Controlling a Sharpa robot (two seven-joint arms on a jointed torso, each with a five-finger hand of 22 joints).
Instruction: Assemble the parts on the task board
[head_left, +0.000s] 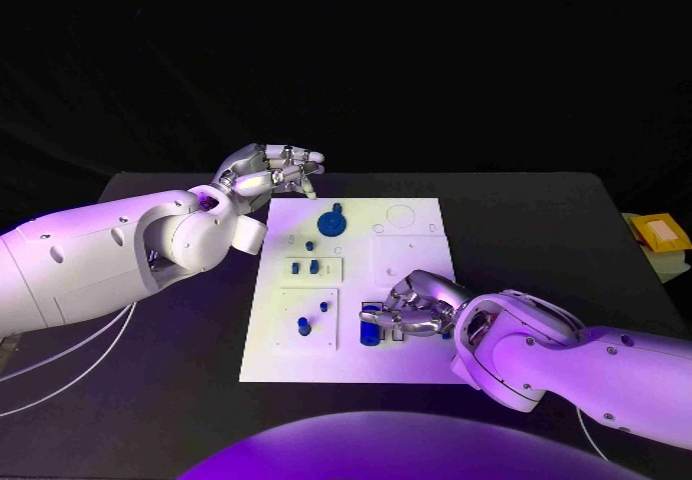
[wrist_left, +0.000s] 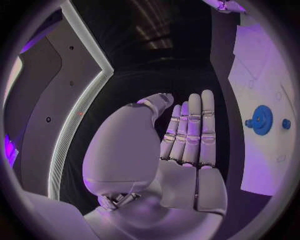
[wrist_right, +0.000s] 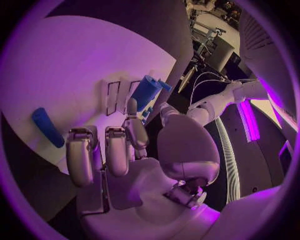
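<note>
The white task board (head_left: 346, 360) lies in the middle of the black table. My right hand (head_left: 415, 308) hovers high over its near right part and holds nothing, with a blue block (head_left: 372, 326) on the board below it; the right wrist view shows this block (wrist_right: 145, 92) beside narrow slots in the board. Another blue part (wrist_right: 47, 127) lies loose on the board. A blue gear (head_left: 333, 221) stands at the board's far side, also seen as the gear (wrist_left: 261, 119) from the left wrist. My left hand (head_left: 271, 172) hovers above the far left corner, its fingers (wrist_left: 190, 130) partly curled and holding nothing.
Small blue pegs (head_left: 306, 267) stand in a recessed panel at the board's left, and two more pegs (head_left: 303, 325) in the panel nearer me. A yellow object (head_left: 656, 233) sits at the table's right edge. White cables (head_left: 72, 360) hang at the left.
</note>
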